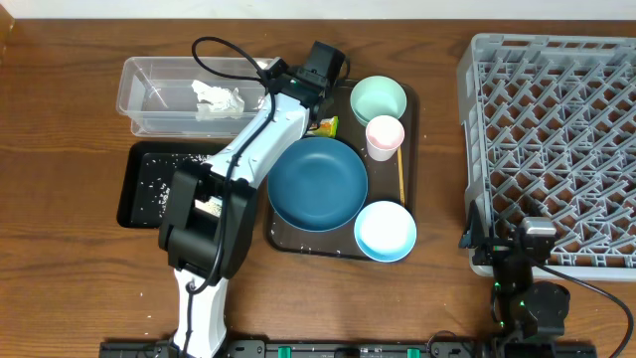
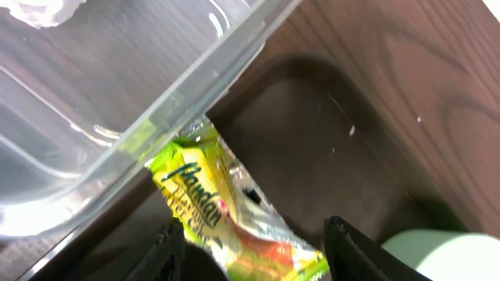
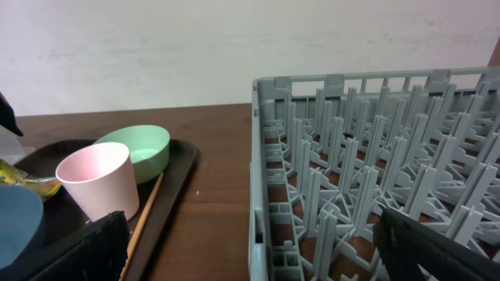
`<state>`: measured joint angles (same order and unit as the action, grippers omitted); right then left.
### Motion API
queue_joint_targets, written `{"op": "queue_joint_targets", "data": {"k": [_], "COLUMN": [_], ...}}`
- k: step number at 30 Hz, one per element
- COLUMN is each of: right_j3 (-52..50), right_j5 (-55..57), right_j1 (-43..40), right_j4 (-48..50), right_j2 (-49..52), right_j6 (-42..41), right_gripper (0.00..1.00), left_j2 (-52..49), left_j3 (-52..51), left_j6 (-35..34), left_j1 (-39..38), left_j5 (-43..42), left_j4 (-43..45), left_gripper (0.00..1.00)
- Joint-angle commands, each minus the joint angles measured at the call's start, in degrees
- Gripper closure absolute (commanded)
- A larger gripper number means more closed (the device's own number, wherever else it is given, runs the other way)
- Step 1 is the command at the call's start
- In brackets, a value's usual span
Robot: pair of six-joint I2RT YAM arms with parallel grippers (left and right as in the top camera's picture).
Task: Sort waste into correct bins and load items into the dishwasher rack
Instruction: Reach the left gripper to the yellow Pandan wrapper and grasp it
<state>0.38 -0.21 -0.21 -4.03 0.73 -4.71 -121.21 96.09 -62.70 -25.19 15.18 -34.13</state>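
Observation:
A yellow-green wrapper (image 2: 226, 207) lies on the brown serving tray's corner, next to the clear tub (image 2: 117, 94). My left gripper (image 2: 254, 225) is part open above it. The wrapper lies below both fingers and touches neither. Crumpled white paper (image 1: 217, 97) sits in the tub (image 1: 149, 85), and rice grains dot the black tray (image 1: 164, 184). The blue plate (image 1: 318, 182), mint bowl (image 1: 379, 99), pink cup (image 1: 385, 136), light blue bowl (image 1: 386, 231) and chopstick (image 1: 401, 174) rest on the serving tray. My right gripper (image 1: 524, 249) stands open and empty at the grey rack's (image 1: 556, 149) near corner.
The brown serving tray (image 1: 281, 239) fills the table's middle, between the two bins and the rack. A black cable (image 1: 224, 50) loops over the tub from the left arm. A strip of bare wood (image 1: 437, 169) separates the tray from the rack.

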Motion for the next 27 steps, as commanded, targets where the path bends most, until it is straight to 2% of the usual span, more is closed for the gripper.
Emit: {"op": "queue_joint_targets", "data": {"k": [1,9,27], "right_j3": [-0.07,-0.07,-0.07], "right_j5": [0.15,0.17,0.15], "right_j1": [-0.57,-0.57,-0.57], "right_j4": [-0.22,-0.22,-0.24], "right_j2": [-0.33,-0.33,-0.33], "right_j6": [0.72,0.72,0.72], "right_gripper": [0.01,0.01,0.01], "left_j2": [-2.95,-6.29,-8.59], "left_j3": [0.02,0.02,0.00], "left_j6": [-1.29,-1.68,-1.68], "left_j1": [0.09,0.09,-0.68], "left_j5": [2.56,8.31,8.44], "left_j4": [0.26,2.34,4.26], "left_gripper": [0.41,0.41,0.41]}}
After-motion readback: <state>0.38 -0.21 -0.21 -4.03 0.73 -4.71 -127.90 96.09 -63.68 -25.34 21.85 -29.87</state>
